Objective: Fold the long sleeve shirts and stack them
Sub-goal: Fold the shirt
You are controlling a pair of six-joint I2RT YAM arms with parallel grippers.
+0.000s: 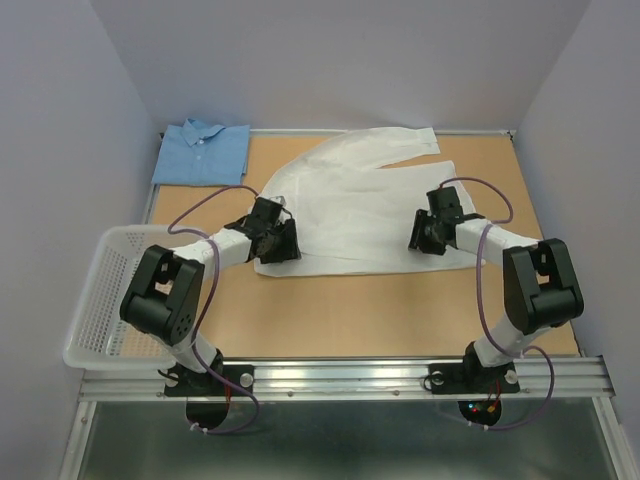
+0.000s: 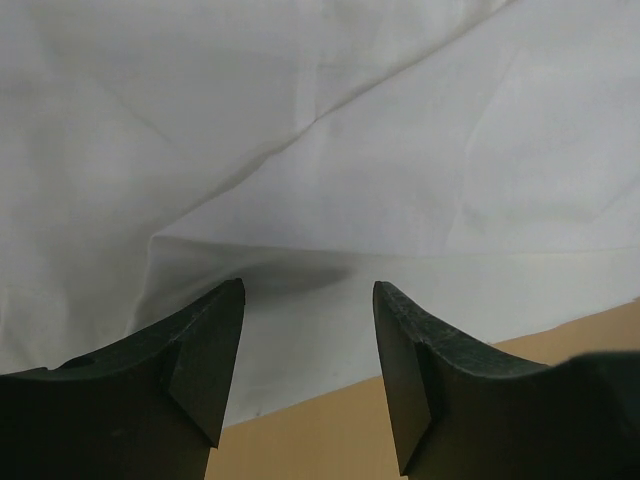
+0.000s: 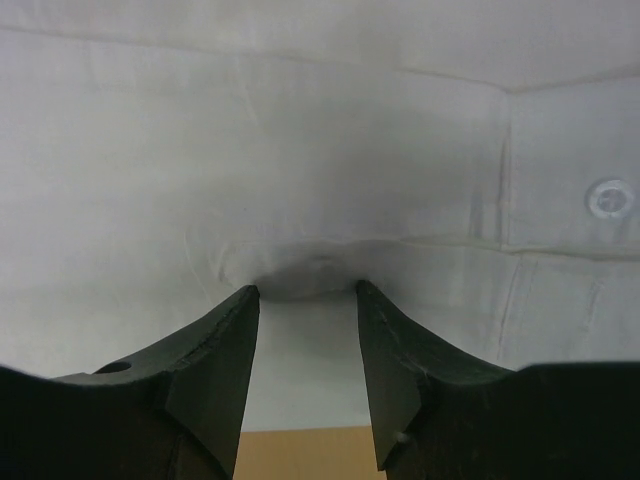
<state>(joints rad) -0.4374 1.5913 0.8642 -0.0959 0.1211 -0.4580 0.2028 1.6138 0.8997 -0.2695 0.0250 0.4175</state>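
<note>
Your left gripper (image 2: 309, 287) stands wide, the white shirt (image 1: 350, 215) hem just ahead for folding; your right gripper (image 3: 307, 288) straddles a pucker, grip unclear.

Bare table (image 1: 400, 310) nearside of white shirt (image 1: 350, 205); mesh basket (image 1: 95, 290) tight against left arm (image 1: 160, 295), perhaps touching.

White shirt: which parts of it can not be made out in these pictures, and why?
- Top view: parts of the white shirt, on its near side, lie under the left gripper and the right gripper.
- Left wrist view: only a patch of cloth shows; the frame edges cut the rest.
- Right wrist view: cloth puckers at the fingertips; whether it is gripped cannot be told.
</note>
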